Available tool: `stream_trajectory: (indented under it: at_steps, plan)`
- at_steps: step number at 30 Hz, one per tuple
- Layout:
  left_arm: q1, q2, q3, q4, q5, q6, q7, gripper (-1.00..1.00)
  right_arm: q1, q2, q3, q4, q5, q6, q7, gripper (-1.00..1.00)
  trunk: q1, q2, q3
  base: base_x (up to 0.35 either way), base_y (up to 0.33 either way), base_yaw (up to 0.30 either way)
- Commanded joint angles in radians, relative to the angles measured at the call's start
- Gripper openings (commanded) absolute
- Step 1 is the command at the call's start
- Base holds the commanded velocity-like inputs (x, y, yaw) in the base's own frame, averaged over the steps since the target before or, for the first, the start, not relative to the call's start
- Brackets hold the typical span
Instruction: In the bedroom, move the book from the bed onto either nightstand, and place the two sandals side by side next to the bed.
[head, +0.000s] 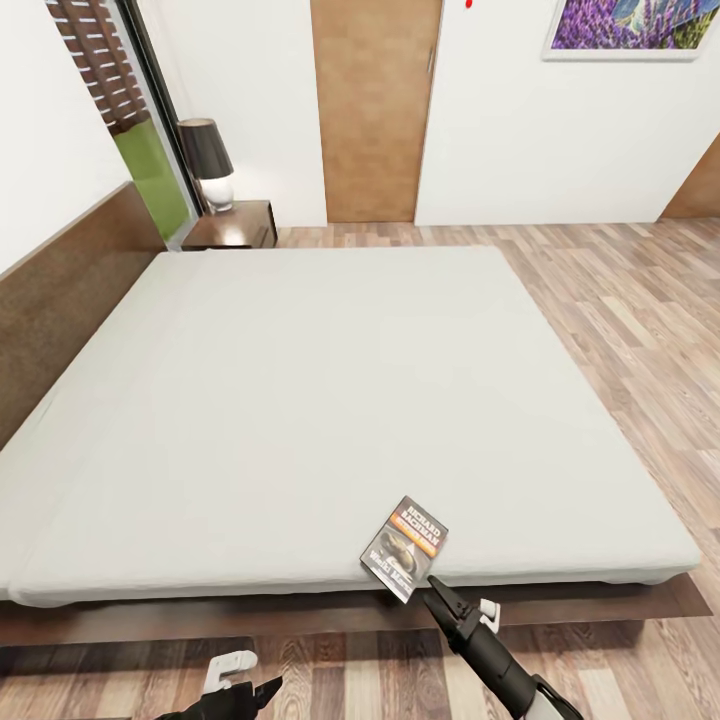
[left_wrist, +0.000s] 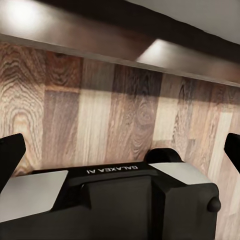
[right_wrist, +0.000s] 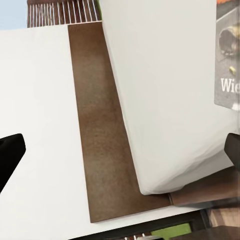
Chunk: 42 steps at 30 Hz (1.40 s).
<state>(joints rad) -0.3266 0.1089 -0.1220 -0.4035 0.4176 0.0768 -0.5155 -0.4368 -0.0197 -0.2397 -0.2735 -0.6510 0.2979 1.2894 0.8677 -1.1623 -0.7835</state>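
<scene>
The book, dark with an orange band, lies flat on the bed's pale mattress close to its near edge. My right gripper hovers just short of that edge, pointing at the book, fingers spread open. In the right wrist view the book lies ahead and off to one side of the open right gripper. My left gripper hangs low over the floor in front of the bed frame; the left wrist view shows the left gripper open and empty. One nightstand stands at the bed's far corner. The sandals are out of view.
A black-shaded lamp stands on the nightstand. The dark headboard runs along the left wall. A brown door and a lavender painting are on the far wall. Wood-plank floor stretches to the bed's right.
</scene>
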Motion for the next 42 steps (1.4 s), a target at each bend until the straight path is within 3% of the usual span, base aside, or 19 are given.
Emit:
stream_trajectory:
  at_steps: [1,5,16,42]
  plan:
    - [0.0,0.001,-0.004,-0.001,0.01,0.008,-0.001,1.0,0.0,0.0,0.002,0.0,-0.007,0.01,0.002,1.0,0.004,-0.008,-0.004,0.0,0.0,0.0]
    - [0.0,0.001,-0.004,-0.001,0.01,0.008,-0.001,1.0,0.0,0.0,0.002,0.0,-0.007,0.01,0.003,1.0,0.019,-0.036,-0.016,0.0,0.0,0.0]
    - [0.0,0.002,-0.004,-0.001,0.01,0.009,-0.001,1.0,0.0,0.0,0.002,0.0,-0.007,0.01,0.002,1.0,0.019,-0.036,-0.016,0.0,0.0,0.0]
    - [0.0,0.0,-0.004,-0.001,0.01,0.009,-0.001,1.0,0.0,0.0,0.002,0.0,-0.007,0.01,0.003,1.0,0.119,-0.218,-0.098,0.0,0.0,0.0]
